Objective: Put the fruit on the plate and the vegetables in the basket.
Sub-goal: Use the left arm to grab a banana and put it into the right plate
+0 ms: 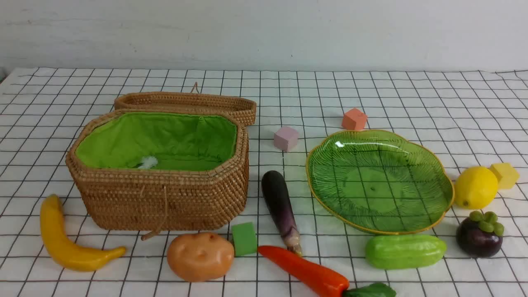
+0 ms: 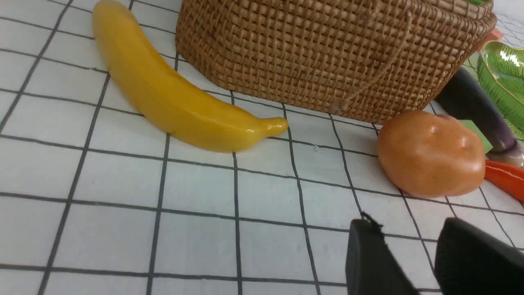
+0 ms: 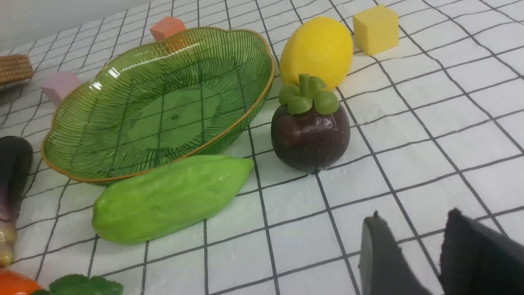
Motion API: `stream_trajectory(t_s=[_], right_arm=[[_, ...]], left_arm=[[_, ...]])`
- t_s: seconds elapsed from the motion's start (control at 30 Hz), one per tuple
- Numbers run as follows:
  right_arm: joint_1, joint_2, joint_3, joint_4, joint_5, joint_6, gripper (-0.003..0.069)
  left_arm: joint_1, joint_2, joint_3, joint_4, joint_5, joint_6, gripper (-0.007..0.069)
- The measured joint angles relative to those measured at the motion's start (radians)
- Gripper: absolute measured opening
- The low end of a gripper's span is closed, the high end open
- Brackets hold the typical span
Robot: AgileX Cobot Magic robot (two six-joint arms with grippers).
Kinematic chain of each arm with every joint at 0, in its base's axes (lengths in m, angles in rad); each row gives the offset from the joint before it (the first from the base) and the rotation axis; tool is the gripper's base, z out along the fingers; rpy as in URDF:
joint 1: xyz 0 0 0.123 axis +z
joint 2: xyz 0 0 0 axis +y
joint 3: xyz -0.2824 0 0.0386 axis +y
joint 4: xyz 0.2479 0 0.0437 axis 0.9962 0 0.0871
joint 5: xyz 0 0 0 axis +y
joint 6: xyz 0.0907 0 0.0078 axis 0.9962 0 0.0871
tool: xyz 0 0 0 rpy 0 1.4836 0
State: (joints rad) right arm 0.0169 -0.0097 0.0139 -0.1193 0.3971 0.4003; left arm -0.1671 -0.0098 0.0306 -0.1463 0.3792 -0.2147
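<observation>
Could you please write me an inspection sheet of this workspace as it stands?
Surface: white grid-lined cloth, flat.
Job's things: basket open, no vegetables seen inside; plate empty; banana, lemon, mangosteen, potato, eggplant, cucumber, carrot all lying on the cloth.
Clutter: pink cube, orange cube, yellow cube, green block on the cloth; white tuft in the basket.
Grippers: left gripper and right gripper open, empty, above the cloth.
Cables: nothing seen.
Surroundings: plain pale wall behind.

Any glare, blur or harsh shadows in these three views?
Front view: even soft light, sharp, a white glare spot on the plate. Left wrist view: shiny highlights on the potato and banana. Right wrist view: glare streaks on the plate, soft shadows.
</observation>
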Motion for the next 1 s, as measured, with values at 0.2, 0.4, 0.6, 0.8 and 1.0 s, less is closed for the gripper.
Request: stream_trajectory(t_s=[0.2,0.4,0.6,0.8,1.0], right_arm=[[0.0,0.0,0.0,0.0,0.0,0.0,0.0243],[0.0,0.0,0.0,0.0,0.0,0.0,0.0243],[0.0,0.0,0.0,0.0,0.0,0.0,0.0243],[0.0,0.0,0.0,0.001,0.0,0.0,0.0243],[0.0,0.0,0.0,0.0,0.0,0.0,0.0243]], left_arm=[[0.0,0.0,0.0,0.0,0.0,0.0,0.0239],[0.0,0.0,0.0,0.0,0.0,0.0,0.0239],[0.0,0.0,0.0,0.0,0.0,0.0,0.0239],[0.0,0.0,0.0,0.007,-0.011,0.001,0.0239],[0.0,0.0,0.0,-0.152,-0.236,-0.146,0.0239]])
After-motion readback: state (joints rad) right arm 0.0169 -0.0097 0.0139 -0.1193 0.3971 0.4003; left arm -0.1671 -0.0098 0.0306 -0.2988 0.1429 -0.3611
